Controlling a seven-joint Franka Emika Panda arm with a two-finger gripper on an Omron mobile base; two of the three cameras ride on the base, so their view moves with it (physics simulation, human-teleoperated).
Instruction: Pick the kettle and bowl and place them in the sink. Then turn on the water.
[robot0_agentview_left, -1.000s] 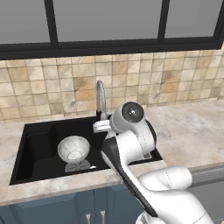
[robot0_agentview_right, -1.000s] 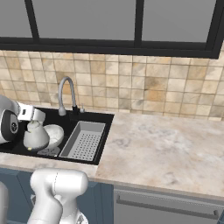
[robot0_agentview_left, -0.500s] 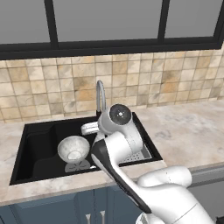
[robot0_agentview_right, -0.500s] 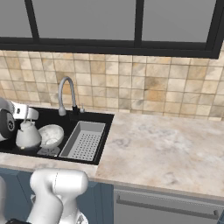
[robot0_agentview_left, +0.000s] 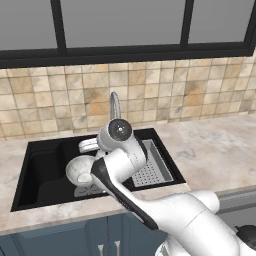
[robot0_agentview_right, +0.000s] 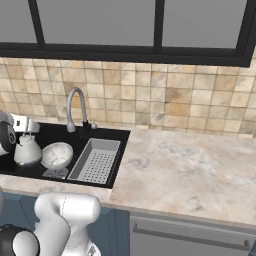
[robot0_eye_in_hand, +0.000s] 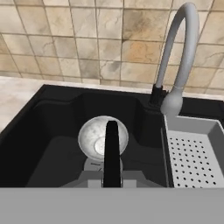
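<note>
Right base view shows my gripper (robot0_agentview_right: 26, 132) clamped narrow on the thin black arched handle (robot0_eye_in_hand: 112, 151) of the kettle (robot0_agentview_right: 27, 151). The kettle hangs over the left part of the sink (robot0_agentview_right: 107, 134), just beside the bowl (robot0_agentview_right: 56, 155) lying in the basin.

My worry is that gap. If I lower without care, the pear-shaped silvery body could knock the bowl's rim, and both look hard, smooth and rounded, so either might skid or tip. The handle is slim, so the kettle may swing in my grip. Letting go too high could topple it.

The basin is matte black. The grey drain tray (robot0_agentview_right: 97, 162) is perforated, and the gooseneck faucet (robot0_agentview_right: 75, 100) is dry.
</note>
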